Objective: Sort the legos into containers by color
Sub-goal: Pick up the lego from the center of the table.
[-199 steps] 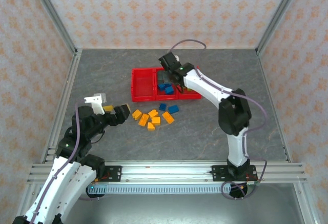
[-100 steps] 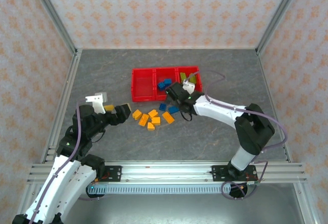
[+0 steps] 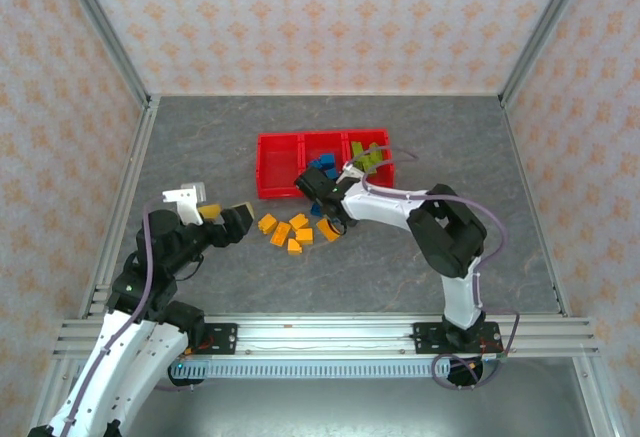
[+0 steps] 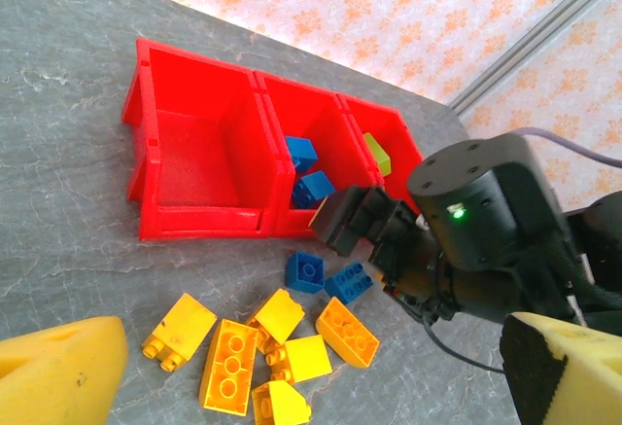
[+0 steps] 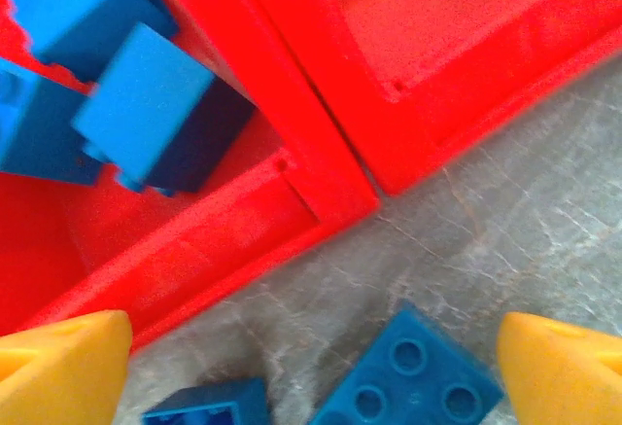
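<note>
Hovering: my right gripper (image 5: 311, 352), jaws spread and empty, above blue brick (image 5: 408, 388) just beside bins (image 5: 321, 167); off-centre closing could pinch a corner and flick it away.

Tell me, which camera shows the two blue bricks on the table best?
The left wrist camera: both blue bricks lie whole in front of the red bins. The right wrist camera is closer but cuts them off at its bottom edge. From above, the right gripper hangs over that spot.
</note>
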`<state>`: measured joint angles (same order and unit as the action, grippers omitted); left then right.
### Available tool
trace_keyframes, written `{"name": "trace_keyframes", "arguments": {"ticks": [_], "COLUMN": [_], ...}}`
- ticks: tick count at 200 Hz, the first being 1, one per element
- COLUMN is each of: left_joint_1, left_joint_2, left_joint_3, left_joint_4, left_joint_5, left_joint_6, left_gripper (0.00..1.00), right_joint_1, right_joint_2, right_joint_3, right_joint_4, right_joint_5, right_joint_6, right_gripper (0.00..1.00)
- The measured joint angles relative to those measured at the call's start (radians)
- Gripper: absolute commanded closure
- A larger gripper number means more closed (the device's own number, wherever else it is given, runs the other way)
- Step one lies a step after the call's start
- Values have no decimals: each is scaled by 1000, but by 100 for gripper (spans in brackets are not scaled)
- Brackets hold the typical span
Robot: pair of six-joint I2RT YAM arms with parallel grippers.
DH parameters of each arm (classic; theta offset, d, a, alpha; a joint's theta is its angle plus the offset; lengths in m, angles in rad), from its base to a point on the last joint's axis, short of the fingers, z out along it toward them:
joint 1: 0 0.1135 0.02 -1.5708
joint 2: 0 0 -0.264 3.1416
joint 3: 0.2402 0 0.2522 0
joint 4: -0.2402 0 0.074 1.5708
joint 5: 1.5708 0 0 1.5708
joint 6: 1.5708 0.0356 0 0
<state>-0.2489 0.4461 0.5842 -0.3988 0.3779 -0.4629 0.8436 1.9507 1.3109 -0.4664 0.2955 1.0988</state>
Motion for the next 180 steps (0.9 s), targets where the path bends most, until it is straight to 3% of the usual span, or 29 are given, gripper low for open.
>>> {"name": "trace_keyframes", "arguments": {"ticks": [91,180], "left_joint_1": [0,0], "left_joint_2": [-8,-8], "left_joint_3": [-4,-4], "left_joint_4": [3,3], "left_joint_5": [0,0], "left_joint_6": [0,0], "left_gripper": [1,1], "right_joint_1": [0,0], "right_joint_2": [6,-35], "right_joint_3": [-40,-144], "right_joint_4": [-23,66], "right_joint_5": [16,29], "right_joint_6": [-24,-240], "right_gripper": [16,27]}}
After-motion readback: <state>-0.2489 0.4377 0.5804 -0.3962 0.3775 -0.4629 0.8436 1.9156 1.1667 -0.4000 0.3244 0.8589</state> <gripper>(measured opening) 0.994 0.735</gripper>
